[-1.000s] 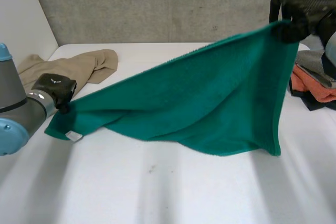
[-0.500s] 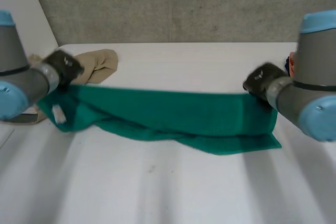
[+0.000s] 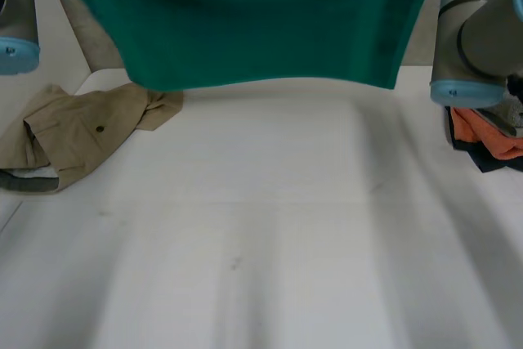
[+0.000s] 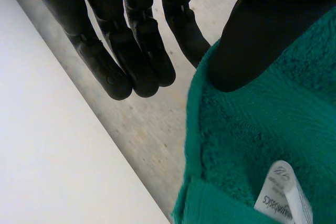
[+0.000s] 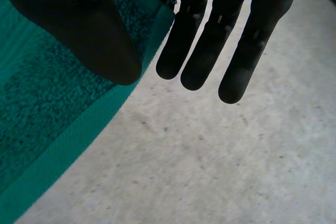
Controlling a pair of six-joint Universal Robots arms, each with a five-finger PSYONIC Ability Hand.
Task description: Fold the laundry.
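Stretching out beneath the green towel [image 3: 261, 14], the white counter [image 3: 270, 243] is carrying the other laundry. The towel itself is hanging in the air, spread wide between the two arms. The left arm [image 3: 16, 14] is rising beside the towel's left edge and the right arm [image 3: 466, 46] beside its right edge. Below the towel's left corner, a beige garment [image 3: 82, 132] is lying crumpled on the counter. Below the towel's right side, a pile of orange, grey and dark clothes [image 3: 490, 136] is sitting at the counter's edge. The left hand [image 4: 252, 35] is clamping the towel's corner under its thumb, the other fingers [image 4: 131, 51] reaching straight just beside the cloth. The right hand [image 5: 79, 30] is pinching the towel's hemmed edge the same way. A white label [image 4: 283, 192] is sticking out of the towel near the left thumb.
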